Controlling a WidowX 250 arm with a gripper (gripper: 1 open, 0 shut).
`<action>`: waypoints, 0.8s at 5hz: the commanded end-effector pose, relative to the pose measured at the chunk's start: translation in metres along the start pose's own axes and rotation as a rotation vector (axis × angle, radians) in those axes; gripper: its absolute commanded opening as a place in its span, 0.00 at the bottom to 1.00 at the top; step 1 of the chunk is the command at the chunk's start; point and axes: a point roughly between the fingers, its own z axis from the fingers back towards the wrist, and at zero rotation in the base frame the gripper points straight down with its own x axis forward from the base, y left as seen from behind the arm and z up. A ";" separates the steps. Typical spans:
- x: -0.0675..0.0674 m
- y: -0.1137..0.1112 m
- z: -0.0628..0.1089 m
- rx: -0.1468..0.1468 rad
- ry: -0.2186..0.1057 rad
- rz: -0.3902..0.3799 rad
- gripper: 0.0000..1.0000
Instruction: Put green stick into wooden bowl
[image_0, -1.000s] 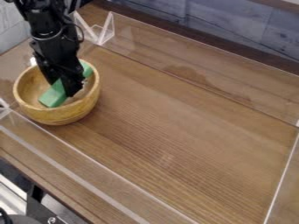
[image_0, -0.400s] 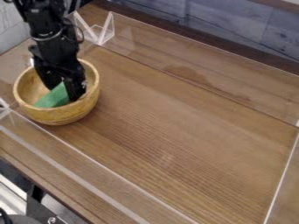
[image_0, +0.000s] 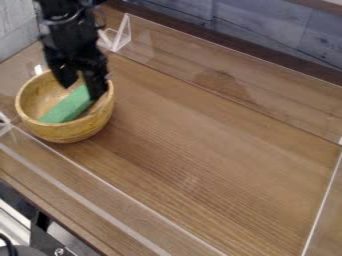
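Observation:
The wooden bowl (image_0: 60, 120) sits at the left of the table, round and light tan. Inside it lies the green stick (image_0: 67, 106), tilted against the hollow with one end up toward the far rim. My gripper (image_0: 80, 77) hangs just above the bowl's far rim, pointing straight down. Its black fingers (image_0: 64, 74) stand apart and open, with nothing between them. The stick's upper end is partly hidden behind the fingers.
Clear acrylic walls (image_0: 227, 70) fence the wooden table (image_0: 214, 150) at the back, left and front. A small clear bracket (image_0: 120, 35) stands at the back left behind the arm.
The fingers let go of the green stick, which now rests in the bowl. The gripper then rose out of the bowl and shifted slightly right.

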 end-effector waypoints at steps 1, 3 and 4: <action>0.021 -0.024 0.024 0.021 -0.060 -0.002 1.00; 0.022 -0.082 0.029 0.009 -0.054 -0.035 1.00; 0.013 -0.060 0.030 0.031 -0.051 -0.036 1.00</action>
